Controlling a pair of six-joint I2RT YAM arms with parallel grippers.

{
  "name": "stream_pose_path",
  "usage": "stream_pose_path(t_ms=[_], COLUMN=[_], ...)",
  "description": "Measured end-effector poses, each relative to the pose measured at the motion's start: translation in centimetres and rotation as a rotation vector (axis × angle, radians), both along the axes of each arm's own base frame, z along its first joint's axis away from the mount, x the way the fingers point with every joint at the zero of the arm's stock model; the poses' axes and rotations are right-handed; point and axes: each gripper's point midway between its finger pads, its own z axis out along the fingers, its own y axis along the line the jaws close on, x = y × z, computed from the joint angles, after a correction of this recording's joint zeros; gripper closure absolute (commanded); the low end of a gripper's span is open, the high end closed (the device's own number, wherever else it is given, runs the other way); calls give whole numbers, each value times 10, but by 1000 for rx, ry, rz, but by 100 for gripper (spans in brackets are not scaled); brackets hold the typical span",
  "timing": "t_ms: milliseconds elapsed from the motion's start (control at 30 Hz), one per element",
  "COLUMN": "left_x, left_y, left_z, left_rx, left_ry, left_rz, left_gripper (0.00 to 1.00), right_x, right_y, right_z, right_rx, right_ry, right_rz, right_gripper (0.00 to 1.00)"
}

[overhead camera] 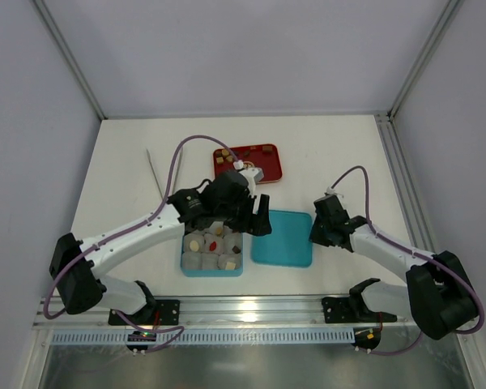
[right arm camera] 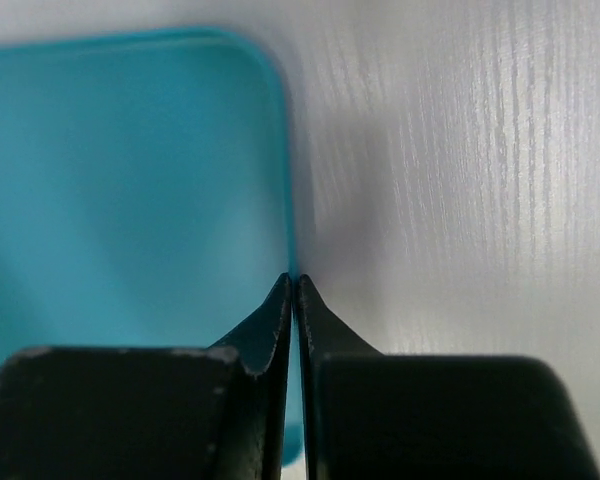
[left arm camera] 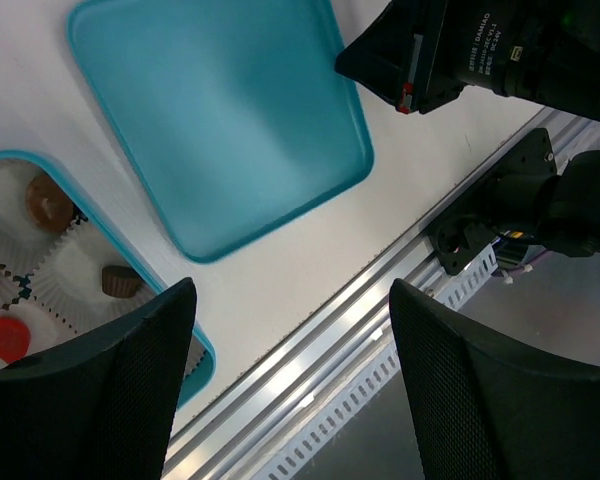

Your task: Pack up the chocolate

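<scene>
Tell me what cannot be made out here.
Top view: the left arm hides the teal box's far side.
Top view: chocolate on the red tray, too small to count.
Left wrist view: the edge cuts the box off.
Right wrist view: whether the right gripper, shut at the teal lid's rim, pinches it.

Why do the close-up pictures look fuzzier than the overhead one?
Right wrist view: the right gripper sits very near the lens and blurs; a soft shadow lies beside the teal lid. Left wrist view: glare streaks the metal rail. Top view: even, sharp.
</scene>
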Motion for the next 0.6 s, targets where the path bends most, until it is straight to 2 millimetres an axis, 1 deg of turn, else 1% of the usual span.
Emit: stream_pose_path(t_ms=[133,300,367,467,600], left_x=[6,25,33,46,54], left_y=[-4,-12,-14,-18,-18], left_z=[-4,-25,-32,-38,-42], left_rx=[-3,22,27,16,-1], left_ry=[-1,47,65,88,114], left_rz=[-5,4,5,4,2], left_gripper=[23,23,24,24,24], right_x=[-2,-11,-15,-15,-12], right_y=[-1,-7,-10,-14,-19], right_z=[0,4,10,23,36], right_rx=[-15,-41,-40,-24,-15], right_ry=[8,31,23,-5,-24], right_rz=[12,36,41,26,8], right_gripper=[96,96,96,96,96])
